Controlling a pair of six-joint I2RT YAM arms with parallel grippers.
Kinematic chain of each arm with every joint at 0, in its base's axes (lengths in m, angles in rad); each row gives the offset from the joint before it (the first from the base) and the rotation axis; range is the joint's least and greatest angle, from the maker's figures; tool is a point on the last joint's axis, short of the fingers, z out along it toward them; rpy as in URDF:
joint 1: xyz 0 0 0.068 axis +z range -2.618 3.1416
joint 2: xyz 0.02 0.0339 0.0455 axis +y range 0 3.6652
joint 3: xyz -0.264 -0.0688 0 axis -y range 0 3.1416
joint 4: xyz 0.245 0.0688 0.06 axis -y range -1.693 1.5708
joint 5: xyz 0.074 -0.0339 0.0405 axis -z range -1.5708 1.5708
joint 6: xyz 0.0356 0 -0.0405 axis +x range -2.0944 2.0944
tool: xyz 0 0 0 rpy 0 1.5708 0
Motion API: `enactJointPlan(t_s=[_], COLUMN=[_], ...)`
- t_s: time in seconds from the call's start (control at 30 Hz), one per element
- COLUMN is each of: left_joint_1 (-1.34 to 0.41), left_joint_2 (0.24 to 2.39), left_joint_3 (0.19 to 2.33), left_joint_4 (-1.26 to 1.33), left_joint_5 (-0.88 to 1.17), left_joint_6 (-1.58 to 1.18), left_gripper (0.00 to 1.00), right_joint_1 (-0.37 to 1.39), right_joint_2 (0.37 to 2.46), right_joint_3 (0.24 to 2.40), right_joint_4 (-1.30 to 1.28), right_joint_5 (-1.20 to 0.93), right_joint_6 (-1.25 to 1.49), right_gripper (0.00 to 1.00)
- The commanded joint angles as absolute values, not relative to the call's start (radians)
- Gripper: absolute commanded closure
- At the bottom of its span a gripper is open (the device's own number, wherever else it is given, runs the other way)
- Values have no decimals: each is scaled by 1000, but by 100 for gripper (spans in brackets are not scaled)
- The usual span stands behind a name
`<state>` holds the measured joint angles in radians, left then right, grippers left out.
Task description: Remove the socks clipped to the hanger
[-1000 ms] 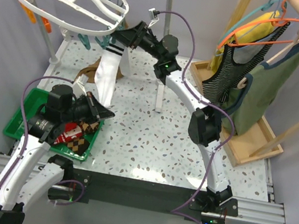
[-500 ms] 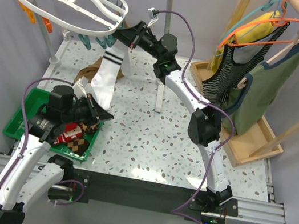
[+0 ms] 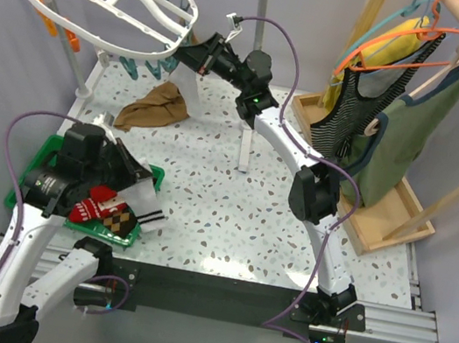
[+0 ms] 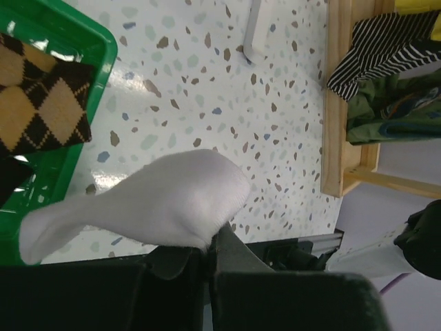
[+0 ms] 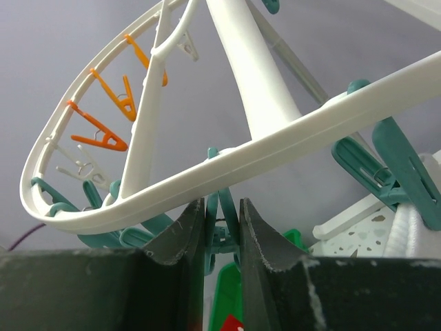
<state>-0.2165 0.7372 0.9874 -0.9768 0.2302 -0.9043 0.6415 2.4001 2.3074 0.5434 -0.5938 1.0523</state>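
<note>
The hanger (image 5: 275,148) fills the top view's upper left. Under its rim the right hand (image 5: 220,233) is nearly closed, pinching a teal clip (image 5: 212,207). At lower left, the left hand (image 4: 207,252) is clenched on a white sock (image 4: 172,207) at the green tray's (image 4: 96,62) edge.

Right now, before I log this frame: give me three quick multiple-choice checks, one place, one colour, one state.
1. Where is the tan sock? A in a gripper; B lying on the table; C clipped up.
2. Colour of the clip between the right gripper's jaws? A orange; B white; C teal.
3. The left gripper is: A shut on the white sock; B open, empty; C shut, empty.
Answers: 1 B, it lies on the speckled top; 2 C, the right wrist view shows teal; 3 A, its jaws pinch white fabric.
</note>
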Motion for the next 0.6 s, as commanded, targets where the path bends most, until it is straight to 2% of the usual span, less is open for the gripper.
enactJointPlan(t_s=[0.0, 0.27, 0.47, 0.5, 0.53, 0.57], left_joint_1=[-218, -218, -218, -218, -218, -218], left_joint_2=[738, 735, 741, 739, 738, 738], left_joint_3=[1138, 1238, 1189, 1187, 1186, 1189], left_joint_4=[-1117, -1219, -1307, -1307, -1305, -1302], left_joint_5=[34, -182, -317, -324, -327, -330], left_joint_6=[-851, -851, -874, -888, -894, -900], left_gripper=[100, 100, 100, 94, 70, 60], right_joint_1=[646, 644, 646, 646, 646, 644], right_joint_2=[2368, 2364, 2362, 2359, 2358, 2358], right_joint_3=[2307, 2324, 2330, 2327, 2324, 2324], right_joint_4=[522, 495, 499, 494, 492, 491], right_joint_5=[-626, -635, -634, -632, -634, -635], right_joint_6=[1032, 1032, 1045, 1040, 1039, 1037], right_gripper=[100, 100, 100, 100, 100, 100])
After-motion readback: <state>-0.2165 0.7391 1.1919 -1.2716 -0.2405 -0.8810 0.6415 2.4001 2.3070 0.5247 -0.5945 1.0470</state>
